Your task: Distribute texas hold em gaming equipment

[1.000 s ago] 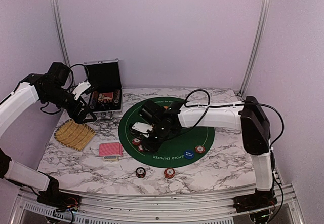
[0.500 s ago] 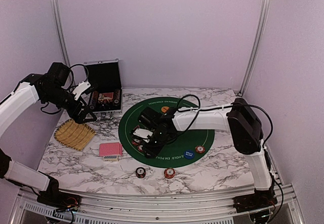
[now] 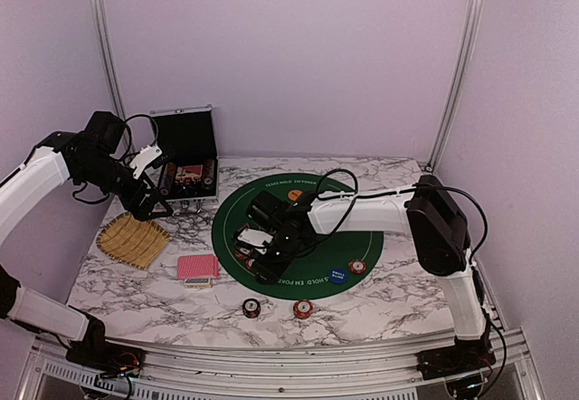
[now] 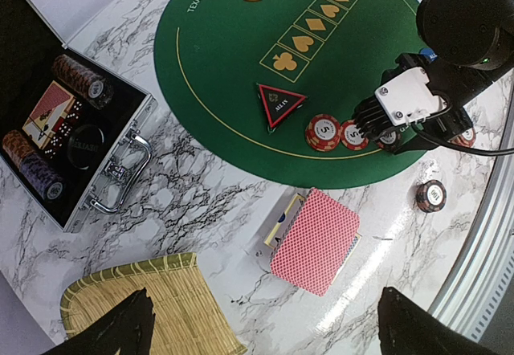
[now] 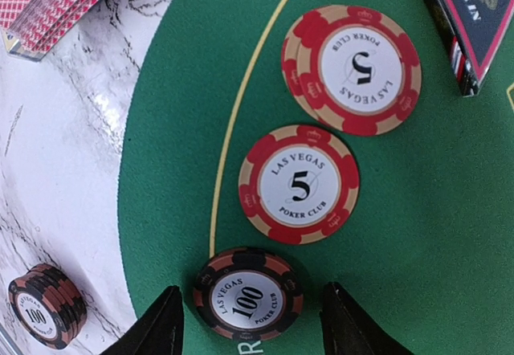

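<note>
A dark 100 poker chip point(image 5: 247, 293) lies flat on the green mat point(image 5: 418, 234) between the fingers of my right gripper point(image 5: 250, 323), which is open with a gap on each side. Two red 5 chips point(image 5: 299, 185) point(image 5: 351, 69) lie beyond it, and the dark triangular marker point(image 5: 474, 18) is at the upper right. The red-backed cards point(image 3: 197, 268) rest on the marble left of the mat. My left gripper point(image 3: 154, 205) hangs open and empty high over the straw tray point(image 3: 133, 240). The blue disc point(image 3: 337, 275) and an orange disc point(image 3: 294, 195) sit on the mat.
The open silver case point(image 3: 185, 160) with chip stacks stands at the back left. Two chip stacks point(image 3: 251, 308) point(image 3: 303, 309) sit on the marble near the front edge. Another red chip point(image 3: 358, 266) lies beside the blue disc. My right arm reaches across the mat.
My right gripper lowered toward the mat and opened its fingers wider around the dark 100 chip lying on the felt. The left arm has not moved.
</note>
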